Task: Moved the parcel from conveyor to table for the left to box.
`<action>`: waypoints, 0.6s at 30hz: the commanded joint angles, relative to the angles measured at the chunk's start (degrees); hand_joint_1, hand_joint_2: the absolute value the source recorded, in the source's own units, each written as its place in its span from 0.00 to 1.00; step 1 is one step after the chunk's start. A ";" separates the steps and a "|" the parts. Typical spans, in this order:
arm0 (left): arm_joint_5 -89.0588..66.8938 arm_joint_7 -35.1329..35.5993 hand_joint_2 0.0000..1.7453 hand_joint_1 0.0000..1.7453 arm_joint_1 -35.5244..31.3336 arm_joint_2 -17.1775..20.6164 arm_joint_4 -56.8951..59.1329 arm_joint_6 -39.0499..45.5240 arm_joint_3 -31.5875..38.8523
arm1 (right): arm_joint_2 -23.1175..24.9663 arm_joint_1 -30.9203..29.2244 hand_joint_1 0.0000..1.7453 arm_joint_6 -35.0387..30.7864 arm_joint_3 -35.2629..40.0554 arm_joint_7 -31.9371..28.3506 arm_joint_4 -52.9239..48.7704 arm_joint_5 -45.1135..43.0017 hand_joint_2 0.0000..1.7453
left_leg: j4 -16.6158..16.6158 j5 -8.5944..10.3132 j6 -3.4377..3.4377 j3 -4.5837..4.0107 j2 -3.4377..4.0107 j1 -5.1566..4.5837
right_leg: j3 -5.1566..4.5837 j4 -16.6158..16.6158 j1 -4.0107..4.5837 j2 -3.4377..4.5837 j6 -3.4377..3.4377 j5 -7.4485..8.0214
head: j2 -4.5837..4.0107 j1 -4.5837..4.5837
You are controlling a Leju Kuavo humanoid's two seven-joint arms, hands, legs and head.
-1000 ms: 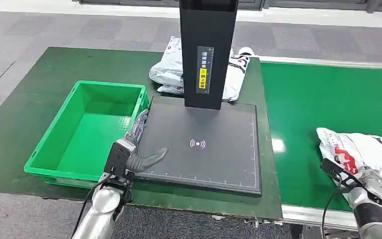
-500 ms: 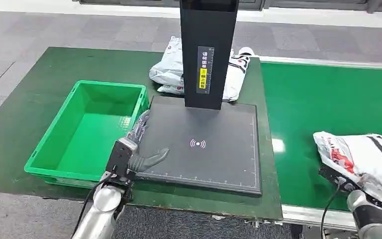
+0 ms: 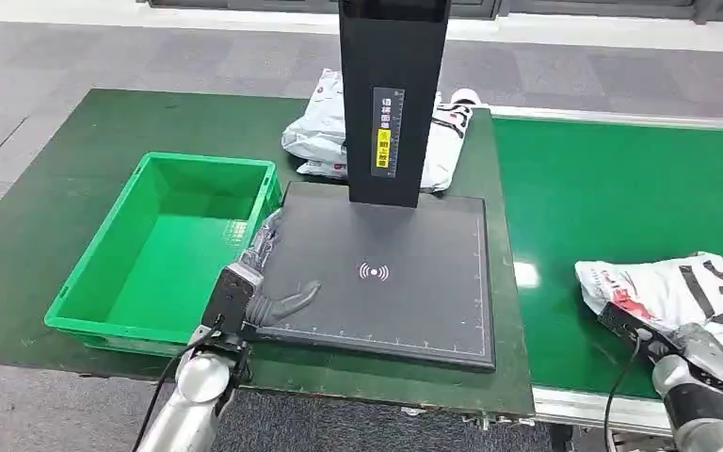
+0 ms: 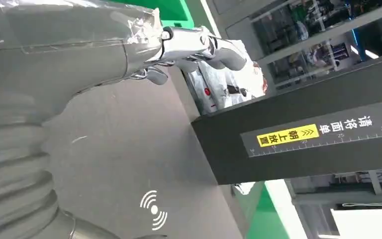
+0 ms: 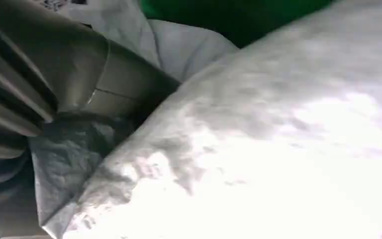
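The right hand (image 3: 692, 347) holds the parcel (image 3: 664, 287), a soft white bag with red and black print. The bag is at the near right, at the green conveyor (image 3: 621, 207). Whether it is lifted is hard to tell for sure. In the right wrist view the bag (image 5: 258, 144) is pressed close against the hand, so the fingers are hidden behind it.

The left hand (image 3: 259, 282) holds nothing. Its fingers are spread, and it rests on the left edge of the black scan plate (image 3: 395, 273) on the table (image 3: 75, 169). The green box (image 3: 165, 245) sits just left of that plate and looks empty. More white bags (image 3: 325, 127) lie at the far side, behind the black post (image 3: 393, 94).

What could go wrong? The bag is soft and floppy, so it could slip out of the hand on the way over. It could also sag and catch on the edge between the belt and the table. The black post stands close to the path, and the bag might bump it. The left hand is on the plate, so the bag could land on top of it.
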 commanded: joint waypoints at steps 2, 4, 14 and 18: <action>0.02 0.57 1.00 0.00 1.74 1.83 -1.69 0.13 2.84 | 8.97 -2.49 1.00 4.23 -7.72 -19.59 -8.89 -21.77 1.00 | -0.15 -0.10 -0.03 0.35 0.67 0.00 | 0.14 -0.12 0.01 0.63 -0.07 0.10 | -0.02 0.00; -0.01 0.57 1.00 0.00 1.55 1.79 -1.45 0.10 2.69 | 8.79 -2.10 1.00 4.36 -7.37 -19.39 -9.47 -22.36 1.00 | -0.14 -0.07 -0.03 0.27 0.52 0.00 | 0.10 -0.08 0.02 0.48 -0.07 0.08 | 0.00 0.02; -0.97 -0.15 1.00 0.00 1.07 0.60 0.09 0.30 1.85 | 12.70 -0.98 1.00 9.84 -9.31 -25.73 -25.85 -55.82 1.00 | -0.11 -0.02 0.02 0.23 0.43 -0.06 | 0.05 0.00 -0.05 0.36 -0.06 0.04 | 0.00 0.00; -1.10 -1.33 1.00 0.00 -0.03 -0.29 2.36 0.35 0.49 | 13.95 -0.24 1.00 7.07 -7.37 -25.04 -33.04 -66.58 1.00 | -0.08 0.06 0.02 0.18 0.09 -0.07 | 0.06 0.02 -0.06 0.06 -0.06 -0.02 | -0.02 0.00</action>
